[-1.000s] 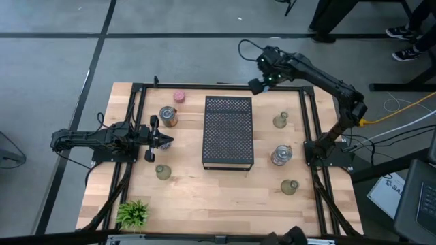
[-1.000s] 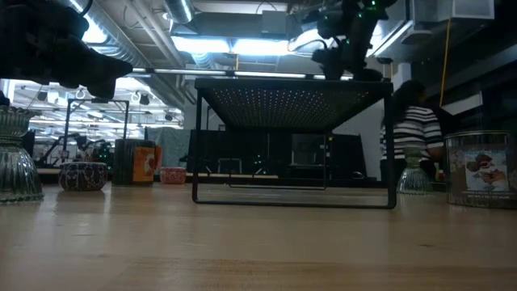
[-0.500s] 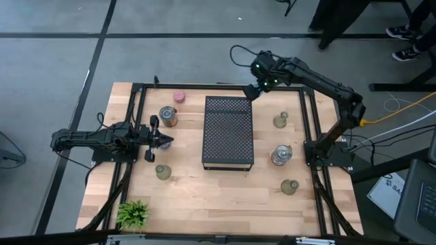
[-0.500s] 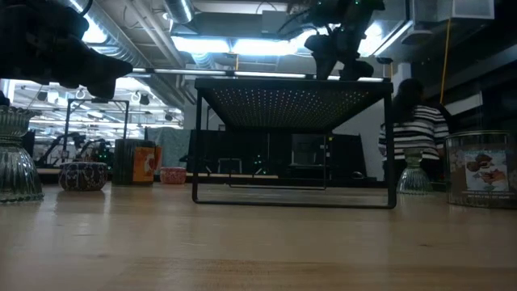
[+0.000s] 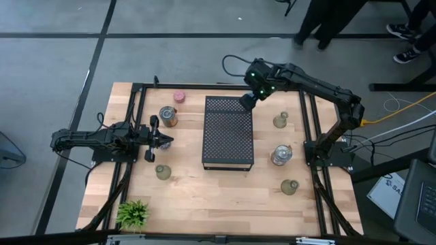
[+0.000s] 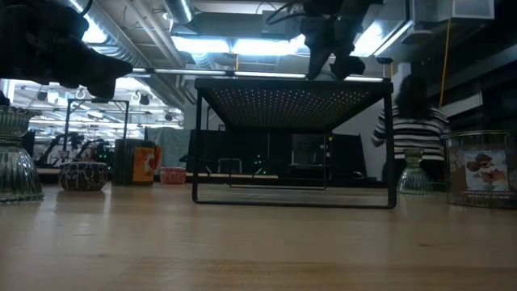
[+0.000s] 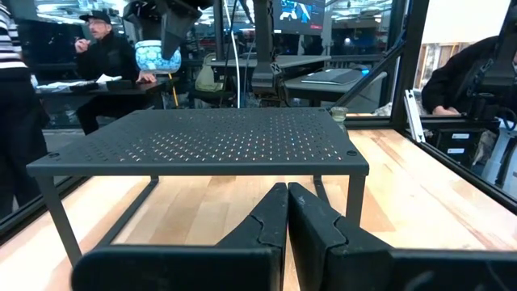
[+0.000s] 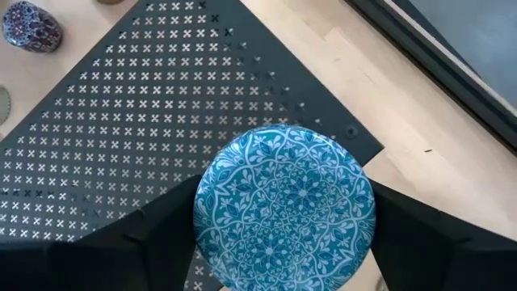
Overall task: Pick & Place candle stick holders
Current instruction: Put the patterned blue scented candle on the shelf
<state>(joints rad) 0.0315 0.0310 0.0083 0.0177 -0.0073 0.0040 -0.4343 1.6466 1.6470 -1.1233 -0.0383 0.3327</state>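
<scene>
between right tool [image 8: 283, 234] fingers: blue holder [image 8: 284, 206].

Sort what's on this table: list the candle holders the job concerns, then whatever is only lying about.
Belongs to the job:
- blue patterned round holder, gripped in the right end effector
- pink round holder
- three olive-green cup holders

Lying about:
- two labelled tins
- black perforated metal tray stand
- small green plant
- left end effector, shut, idle
</scene>
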